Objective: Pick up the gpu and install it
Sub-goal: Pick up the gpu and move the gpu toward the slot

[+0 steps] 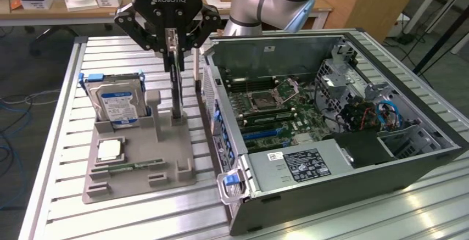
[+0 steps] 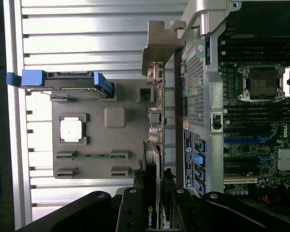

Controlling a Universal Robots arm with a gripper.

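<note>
Gpu (image 1: 176, 89) stands on edge, upright, pinched near its top by the fingers (image 1: 170, 39), which are drawn in narrow against its two flat faces. Its silver end bracket (image 1: 196, 67) is at the top of the wrist view; the open computer case (image 1: 410, 160) sits just beside the card at 3 o'clock in the exterior view. The card's lower edge reaches down to the back slot of the grey holder (image 1: 135, 141); whether it sits in that slot or hangs clear of it cannot be told. On the holder, a blue-labelled hard drive (image 1: 117, 105) stands at 9 o'clock from the card, while a square processor (image 1: 109, 149) and a narrow memory stick (image 1: 135, 166) lie toward 7 o'clock. Holder and case rest on the slatted metal desk (image 1: 51, 196). In the wrist view the card (image 2: 153, 164) appears edge-on between the black fingers (image 2: 130, 212), alongside the case's perforated rear panel (image 2: 195, 92).
</note>
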